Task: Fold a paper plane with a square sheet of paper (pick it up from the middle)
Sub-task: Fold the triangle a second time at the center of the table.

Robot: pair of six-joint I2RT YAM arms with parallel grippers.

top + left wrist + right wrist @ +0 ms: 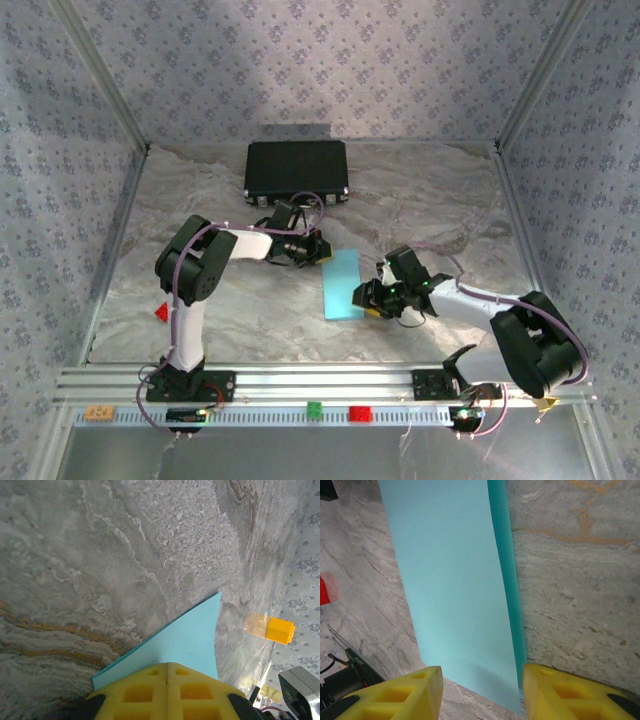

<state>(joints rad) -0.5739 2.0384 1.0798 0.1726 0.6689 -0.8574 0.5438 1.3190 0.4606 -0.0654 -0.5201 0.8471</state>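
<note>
Two layers are noted in the square sheet of paper (342,283), centred on the table (220,320). Its corner is apparently anchored by the closed left gripper (167,670); its near edge is straddled by the open right gripper (480,682).

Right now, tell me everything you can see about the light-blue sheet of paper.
The sheet is thin, matte light-blue paper. It shows as a narrow rectangle and is apparently folded, since a darker teal strip runs along one long edge. It lies mid-way across the marbled table. One end seems slightly lifted where the left gripper is shut on it. The right gripper stands open astride the other end, not visibly touching it.
</note>
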